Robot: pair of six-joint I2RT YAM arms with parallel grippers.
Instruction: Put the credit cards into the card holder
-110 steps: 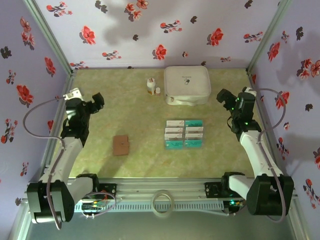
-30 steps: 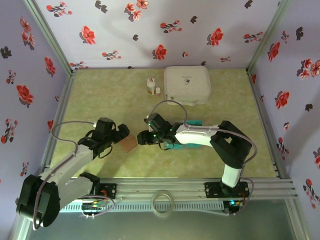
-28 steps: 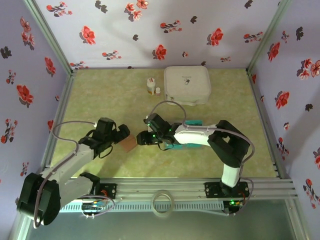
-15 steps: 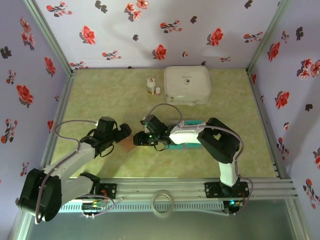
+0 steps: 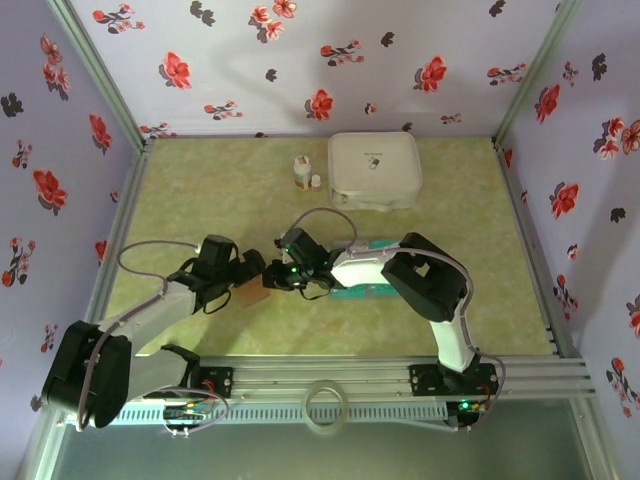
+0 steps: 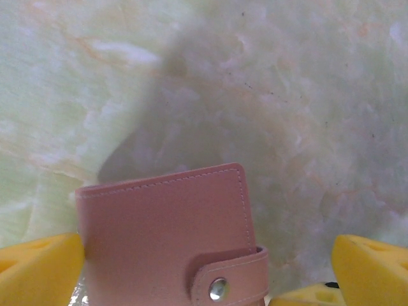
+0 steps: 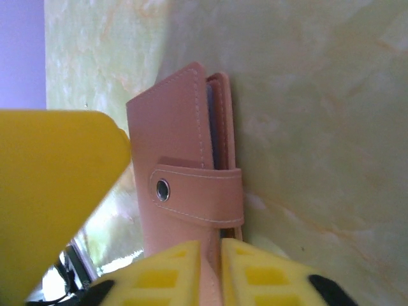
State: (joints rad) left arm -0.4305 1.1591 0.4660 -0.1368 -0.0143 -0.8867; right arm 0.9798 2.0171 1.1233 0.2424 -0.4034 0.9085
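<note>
Left of frame centre on the table (image 5: pixel 200 190), our left pincer (image 5: pixel 247 273), released, straddles the snapped-shut wallet (image 6: pixel 162 229). The right pincer is nearly closed, pinching the wallet's edge. Pinned, the wallet should not skid if its strap (image 6: pixel 233 280) is tugged.

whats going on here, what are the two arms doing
Both arms reach in to the brown card holder. The right tool is pinched on its edge beside the snap strap, which is fastened. The left tool is open, straddling it. The credit cards lie on the table under the right arm.
</note>
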